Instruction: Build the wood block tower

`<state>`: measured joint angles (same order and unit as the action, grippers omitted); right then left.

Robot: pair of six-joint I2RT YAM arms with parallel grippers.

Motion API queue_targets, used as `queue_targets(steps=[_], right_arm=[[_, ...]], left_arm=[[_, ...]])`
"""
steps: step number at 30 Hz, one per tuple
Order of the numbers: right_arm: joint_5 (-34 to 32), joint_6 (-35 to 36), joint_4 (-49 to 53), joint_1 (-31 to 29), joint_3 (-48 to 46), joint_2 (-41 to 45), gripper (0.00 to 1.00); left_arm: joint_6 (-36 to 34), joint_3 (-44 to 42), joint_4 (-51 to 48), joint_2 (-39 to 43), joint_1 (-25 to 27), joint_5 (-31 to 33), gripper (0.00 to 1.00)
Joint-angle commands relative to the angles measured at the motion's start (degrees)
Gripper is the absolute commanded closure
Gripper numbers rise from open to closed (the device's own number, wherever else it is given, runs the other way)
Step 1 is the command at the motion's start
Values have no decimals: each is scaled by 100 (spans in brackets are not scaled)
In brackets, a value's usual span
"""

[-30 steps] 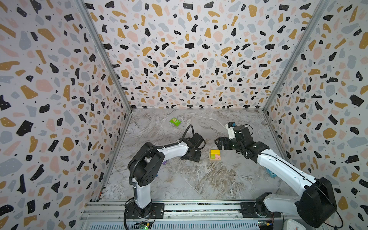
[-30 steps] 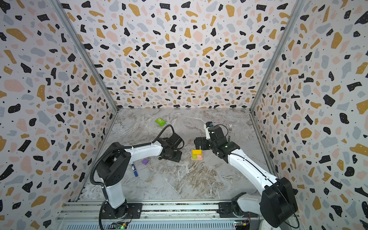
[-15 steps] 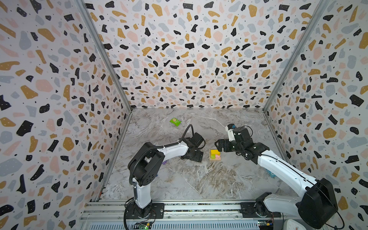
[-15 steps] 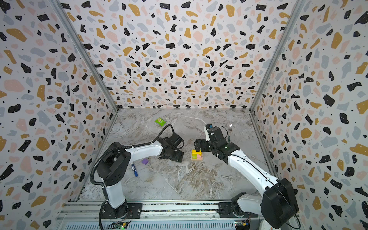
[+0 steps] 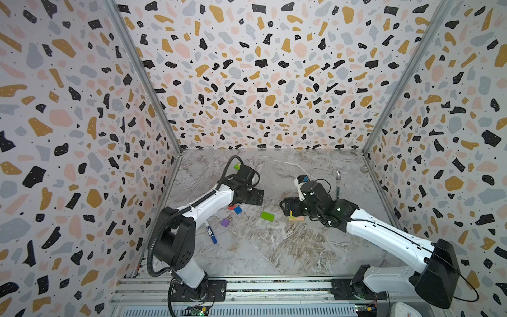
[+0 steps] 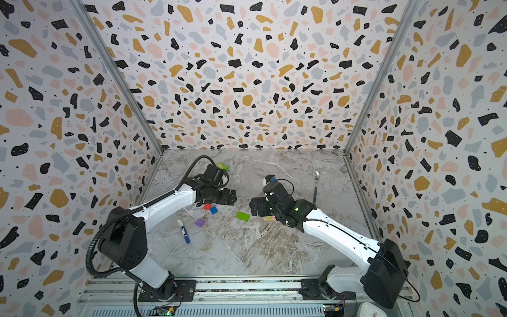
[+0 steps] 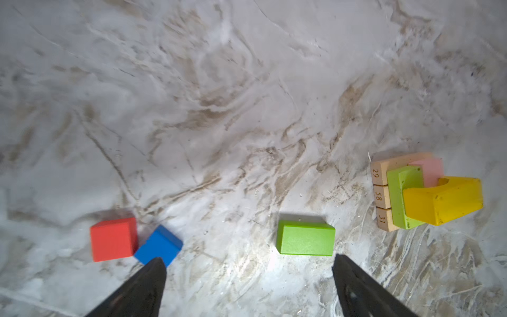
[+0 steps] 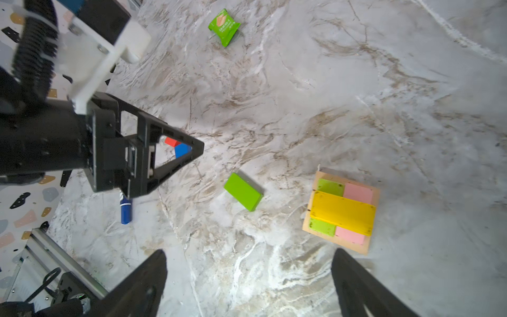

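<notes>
Above tabletop | left tool outstretched, apart | right tool apart, seemingly over tower

In both top views the tower lies mostly hidden beneath the right jaws, and the red cube partly under the left jaws. In the right wrist view the left jaws half hide the marker pen.

Numbers stand on the end faces of the three tan wooden bars lying side by side at the bottom of the stack, seen in the left wrist view: 58 on the middle bar, 29 and 31 on the two outer ones. The blue-capped marker pen carries white lettering on a dark blue band of its barrel, too small to read. The flat green packet bears print that is too blurred to make out.
</notes>
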<state>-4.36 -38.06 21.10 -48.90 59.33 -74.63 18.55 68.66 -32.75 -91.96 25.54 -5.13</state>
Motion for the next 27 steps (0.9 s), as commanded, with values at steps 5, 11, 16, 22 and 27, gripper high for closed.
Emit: queue_targets(steps=[5, 11, 16, 22, 27], right_arm=[[-728, -698, 363, -665, 672, -757, 11], [-807, -956, 485, -909, 1055, -1496, 10], [-654, -998, 426, -911, 1202, -2062, 10], [-558, -1020, 370, -869, 1426, -2716, 10], [-369, -1005, 315, -778, 1651, -3191, 12]], left_arm=[[-379, -349, 201, 718, -870, -537, 4], [-497, -728, 673, 1091, -1242, -828, 3], [-428, -1139, 1222, 1436, -1426, -1020, 1], [-496, -1297, 1332, 1411, -1517, -1285, 1], [-521, -1438, 1522, 1681, -1535, -1377, 1]])
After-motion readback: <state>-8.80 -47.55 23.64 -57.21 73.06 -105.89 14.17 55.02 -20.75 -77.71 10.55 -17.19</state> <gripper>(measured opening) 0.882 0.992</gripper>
